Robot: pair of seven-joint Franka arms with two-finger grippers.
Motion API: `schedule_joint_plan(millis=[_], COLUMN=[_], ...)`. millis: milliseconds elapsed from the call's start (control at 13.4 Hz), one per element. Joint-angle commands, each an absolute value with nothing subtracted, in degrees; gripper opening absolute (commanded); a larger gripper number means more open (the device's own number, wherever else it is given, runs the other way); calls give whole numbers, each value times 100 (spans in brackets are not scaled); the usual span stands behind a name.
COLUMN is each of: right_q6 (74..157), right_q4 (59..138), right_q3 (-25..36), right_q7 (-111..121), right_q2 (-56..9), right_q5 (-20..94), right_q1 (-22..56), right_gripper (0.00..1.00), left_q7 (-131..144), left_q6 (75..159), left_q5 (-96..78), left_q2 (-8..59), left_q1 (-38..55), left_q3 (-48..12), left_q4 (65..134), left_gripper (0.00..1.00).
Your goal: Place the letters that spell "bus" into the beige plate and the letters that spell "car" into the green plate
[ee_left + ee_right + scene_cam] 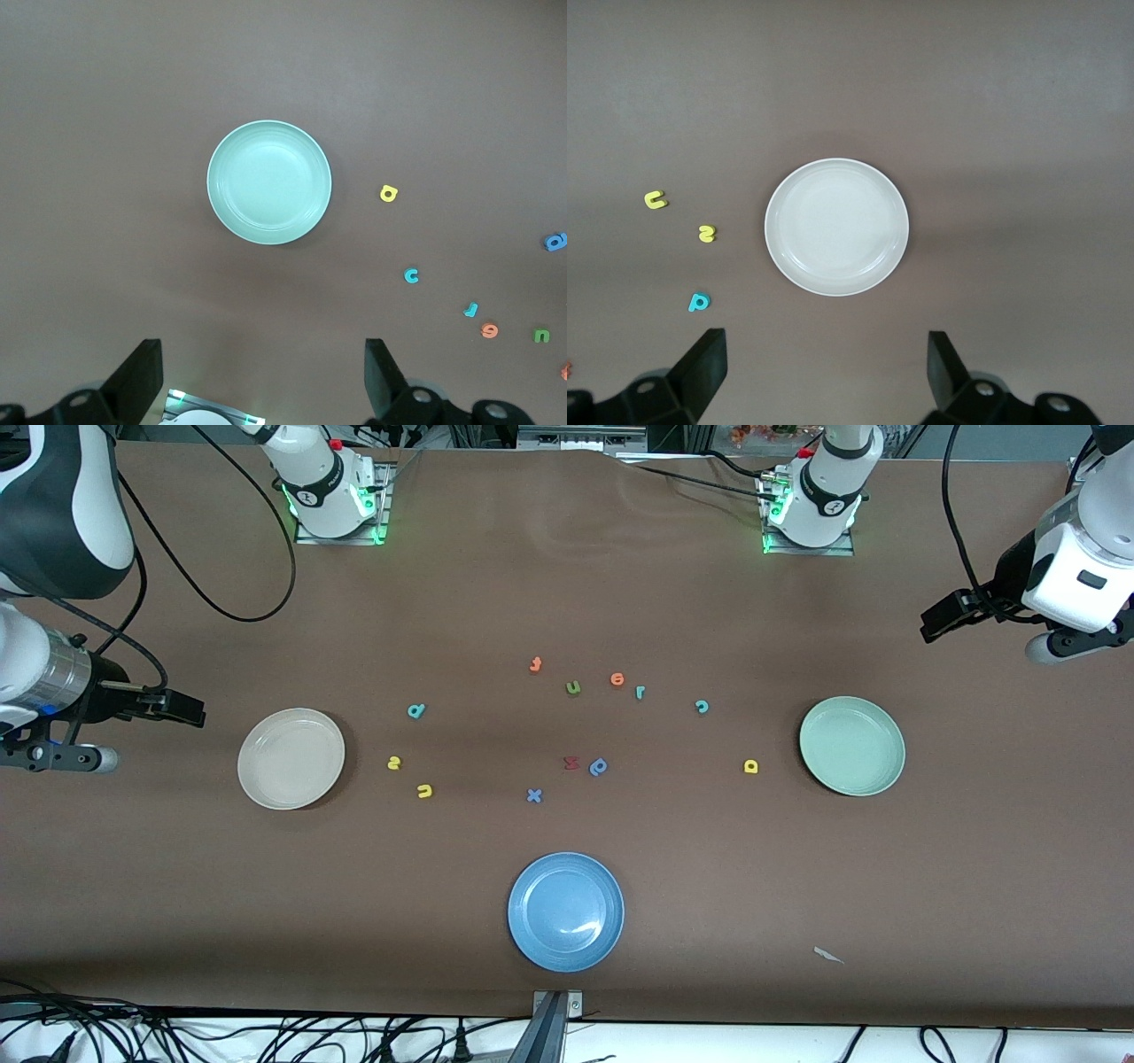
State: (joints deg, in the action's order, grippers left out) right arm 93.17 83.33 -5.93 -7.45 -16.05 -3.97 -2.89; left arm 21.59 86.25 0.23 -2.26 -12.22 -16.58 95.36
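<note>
**A:** Nothing picked up yet. Left gripper (930, 622) up high past the green plate (852, 745) at its own end of the table, fingers spread wide, empty. Right gripper (193, 710) same deal beside the beige plate (291, 758), spread and empty. Both just hanging there, waiting.

**B:** And the letters?

**A:** All loose on the table between the plates. Teal b (415, 710), yellow s (394, 762) and yellow u (424, 791) close to the beige plate, an easy reach inward from the right gripper. Yellow a (750, 766) near the green plate, teal c (702, 707) a bit further in from the left gripper, thin teal r (640, 692) further still, just beside an orange letter (617, 679) and near a green u (573, 687).

**B:** Tricky to grab?

**A:** Probably. Tiny, flat, looks like foam: super light, squishy, nothing to break. Likely to skid or flip if nudged by one finger first. Best guess: straight down, pinch across the outer edges at the widest part, gently. For the r, across the stem, and careful not to bump the orange one.
</note>
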Motion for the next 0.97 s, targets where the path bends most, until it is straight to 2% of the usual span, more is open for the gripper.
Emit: schedule_joint_plan(millis=[0, 898], right_q6=[9352, 9352], right_q4=[8376, 8376], right_q3=[-615, -615], right_q7=[-826, -826], right_q2=[-1573, -1573], right_q5=[-431, -422], right_q1=[-299, -308], right_gripper=[100, 100], left_q7=[2145, 2145], left_q6=[8446, 8394], left_q5=[-35, -44], left_q2=[-141, -141], left_q1=[-1292, -1301], left_q3=[-1705, -1696], left_q4=[9343, 9343], left_gripper=[100, 100])
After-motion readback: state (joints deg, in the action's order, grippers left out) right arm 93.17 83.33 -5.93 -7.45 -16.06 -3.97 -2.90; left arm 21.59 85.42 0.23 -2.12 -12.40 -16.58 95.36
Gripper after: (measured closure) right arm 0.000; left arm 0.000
